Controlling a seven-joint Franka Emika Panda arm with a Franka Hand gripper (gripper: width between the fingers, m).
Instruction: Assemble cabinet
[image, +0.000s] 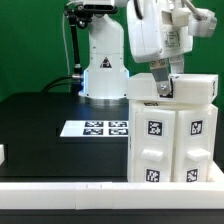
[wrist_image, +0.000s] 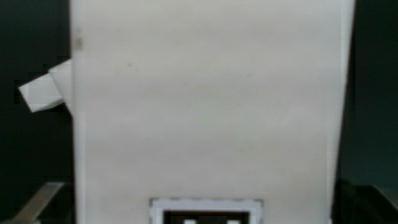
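The cabinet (image: 172, 135), a big white box with tagged door panels on its front, stands upright on the black table at the exterior view's right. My gripper (image: 165, 88) opens at its top edge, with the fingers against the white top. In the wrist view a broad white cabinet face (wrist_image: 205, 100) fills the frame between the jaws. A black-and-white tag (wrist_image: 210, 212) sits at its near end and a small white flap (wrist_image: 45, 92) sticks out at one side. The fingertips are barely visible in the dark at both sides of that face.
The marker board (image: 105, 128) lies flat on the table in front of the robot base (image: 103, 75). A small white piece (image: 3, 155) shows at the exterior view's left edge. A white rail (image: 70, 186) borders the table's near edge.
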